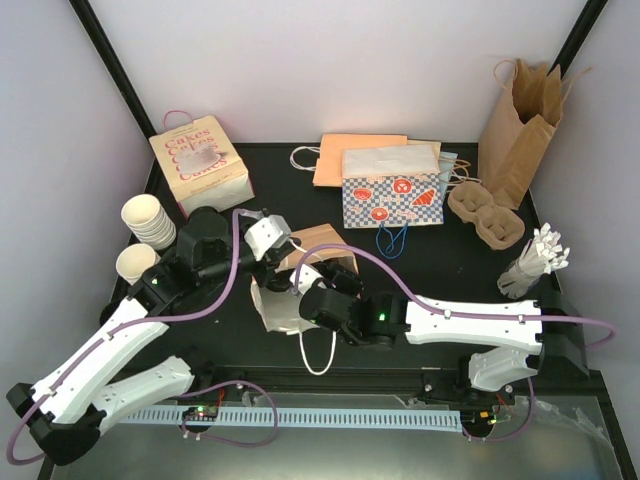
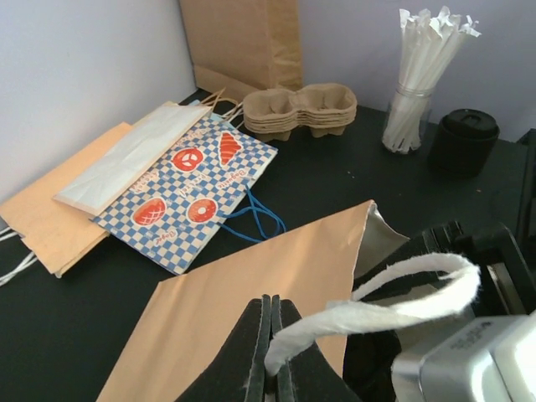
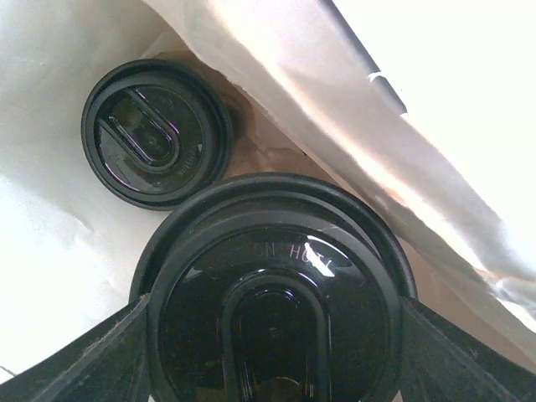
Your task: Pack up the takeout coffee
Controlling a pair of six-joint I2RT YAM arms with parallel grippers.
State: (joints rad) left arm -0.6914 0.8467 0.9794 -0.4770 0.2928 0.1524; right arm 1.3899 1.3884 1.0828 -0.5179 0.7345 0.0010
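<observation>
While pinching the white handle [image 2: 394, 293] of the brown bag [image 2: 234, 310] with the left gripper [image 2: 270, 322] clamped fully shut, clasps the coffee [image 3: 276, 251] with the right gripper [image 3: 272, 360], one finger [image 3: 75, 364] against each side of its black-lidded top. Holds it inside the bag's white-lined mouth, just beside a second lidded cup [image 3: 155, 134] set deeper in.

The black table [image 1: 450, 270] carried a cake box [image 1: 200, 165] at its far left, with stacked cream cups [image 1: 148, 220] and a single cup [image 1: 135, 262] just nearer. Flat paper bags [image 1: 392, 198] lay piled at the far middle, with pulp cup carriers [image 1: 485, 215] beside them and a tall brown bag [image 1: 520, 125] upright behind. A jar of wrapped straws [image 1: 530, 265] stood at the right, black lids [image 2: 463, 141] near it. A kraft bag [image 1: 320, 255] stood upright at the centre.
</observation>
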